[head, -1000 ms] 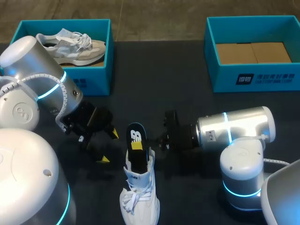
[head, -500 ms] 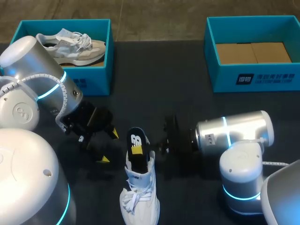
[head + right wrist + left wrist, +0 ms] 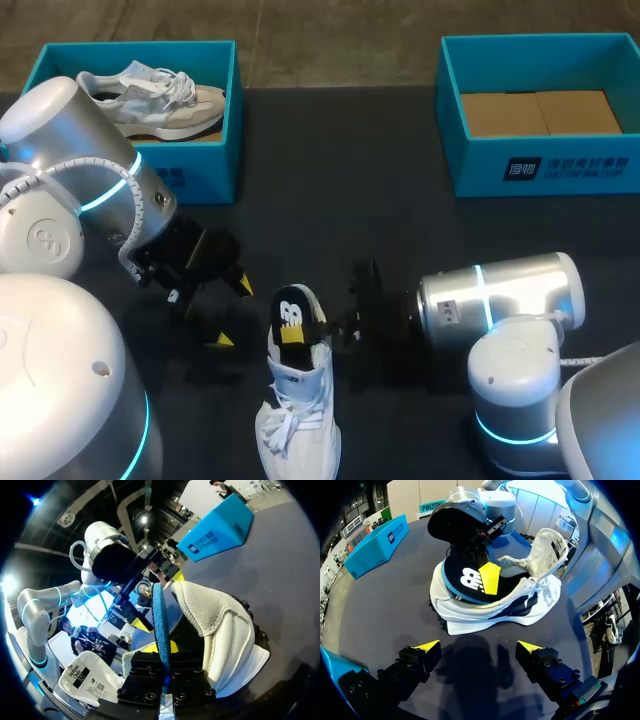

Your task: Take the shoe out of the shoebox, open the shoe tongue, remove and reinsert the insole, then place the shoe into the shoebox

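As it stands, the shoe (image 3: 297, 412) points toward me.

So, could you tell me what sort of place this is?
Probably a robotics lab bench for shoe handling: two silver robot arms, teal cardboard shoeboxes and a white lace-up sneaker on a dark table.

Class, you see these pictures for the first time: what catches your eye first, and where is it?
A white sneaker lies at the front of the dark table, its black, blue-edged insole standing up out of the heel, pinched by the right gripper. The left gripper hangs open beside it. A second pale shoe sits in the far left teal shoebox.
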Available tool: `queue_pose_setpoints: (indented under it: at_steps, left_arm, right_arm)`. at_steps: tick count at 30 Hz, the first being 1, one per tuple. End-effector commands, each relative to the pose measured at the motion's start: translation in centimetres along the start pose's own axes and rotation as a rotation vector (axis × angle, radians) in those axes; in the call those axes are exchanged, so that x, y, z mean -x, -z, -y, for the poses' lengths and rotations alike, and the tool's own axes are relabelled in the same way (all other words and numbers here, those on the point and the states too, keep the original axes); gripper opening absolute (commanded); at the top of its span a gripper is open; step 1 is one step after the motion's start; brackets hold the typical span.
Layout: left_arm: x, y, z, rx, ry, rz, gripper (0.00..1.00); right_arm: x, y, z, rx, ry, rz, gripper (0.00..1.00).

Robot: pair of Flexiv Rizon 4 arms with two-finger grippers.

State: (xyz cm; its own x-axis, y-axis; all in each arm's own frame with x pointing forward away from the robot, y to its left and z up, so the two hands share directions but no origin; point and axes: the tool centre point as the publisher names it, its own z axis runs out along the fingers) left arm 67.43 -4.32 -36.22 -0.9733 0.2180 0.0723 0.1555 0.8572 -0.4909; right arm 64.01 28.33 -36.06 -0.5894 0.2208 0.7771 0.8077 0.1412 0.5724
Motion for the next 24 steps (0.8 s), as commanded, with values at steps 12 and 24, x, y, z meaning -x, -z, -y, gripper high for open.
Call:
queue_pose_setpoints:
  at_steps: [12, 24]
  left_arm:
    - [-0.1, -0.1, 0.0, 0.002, 0.001, 0.003, 1.00]
    - [-0.1, -0.1, 0.0, 0.002, 0.001, 0.003, 1.00]
  right_arm:
    - [-0.8, 0.4, -2.1, 0.004, 0.064, 0.022, 0.36]
    - [-0.2, 0.5, -3.4, -0.005, 0.075, 0.019, 0.09]
